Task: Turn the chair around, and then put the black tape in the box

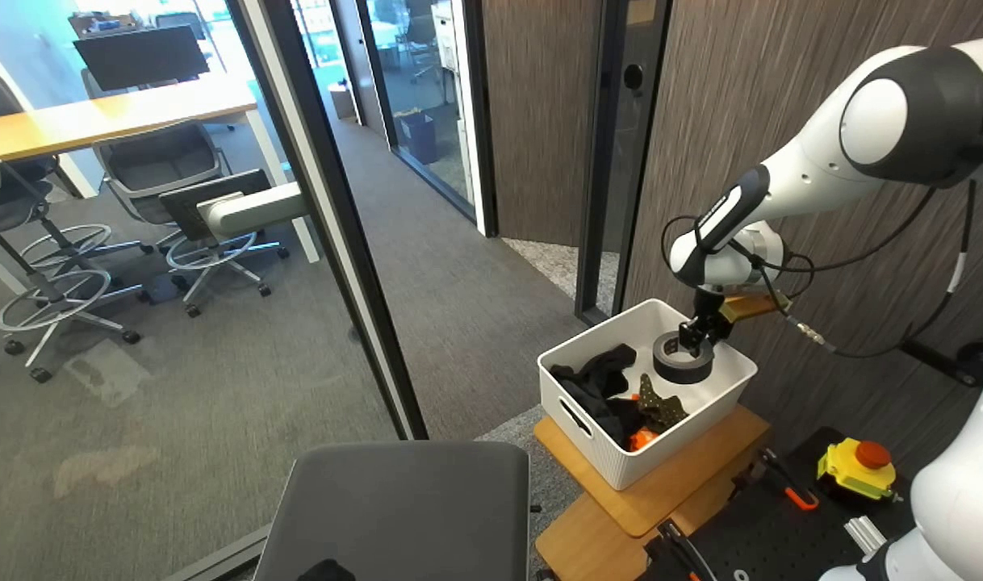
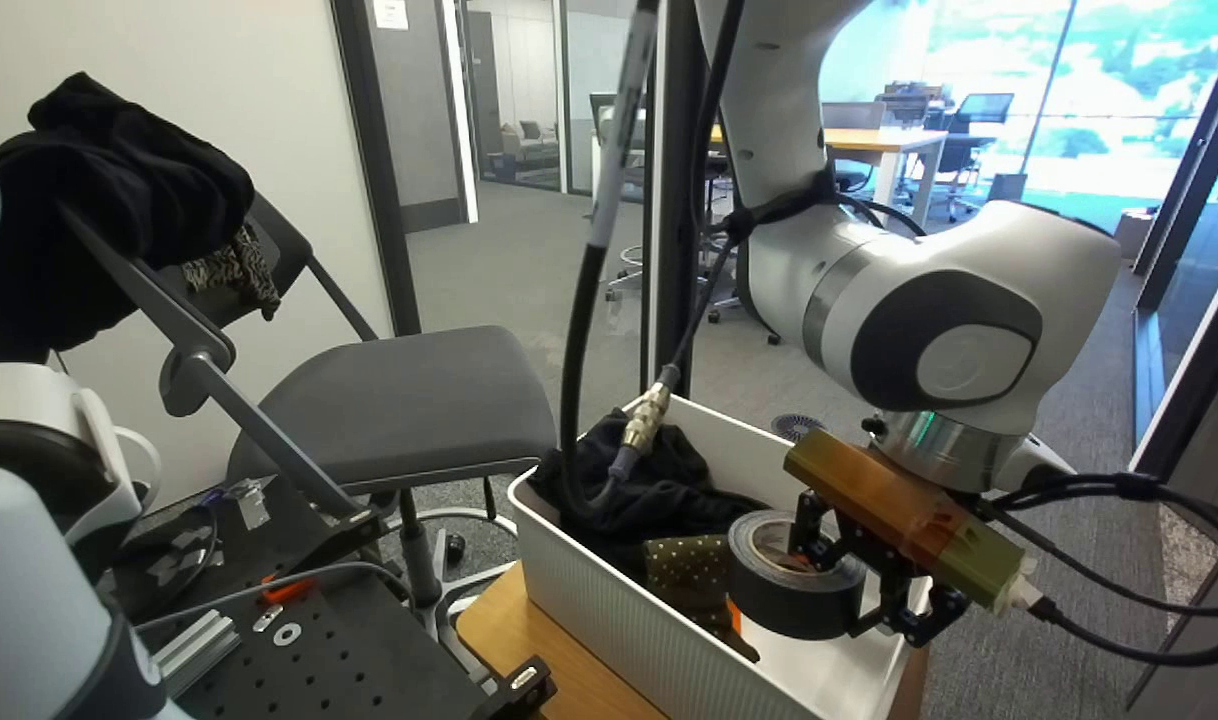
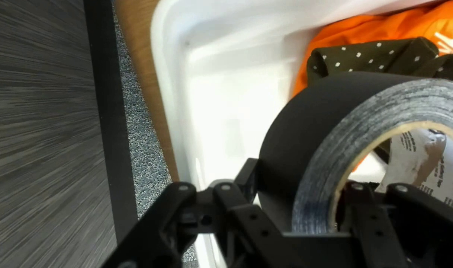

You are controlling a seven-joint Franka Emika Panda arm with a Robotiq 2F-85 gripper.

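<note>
Tight grip here: my gripper is pinched on the wall of the black tape, one finger against the outside, its partner tucked into the hollow. Chunky roll, this, big at the right of the wrist view: matte black around, streaky grey along the layered edge, a tan core with white, printed lining (and a brown patch). Past it, upper right: white-dotted cloth and orange fabric. In both exterior views the tape's right of centre, close to flat, inside the opening of the white tub; whether it touches bottom, I can't tell. The grey chair: bottom of an exterior view.
</note>
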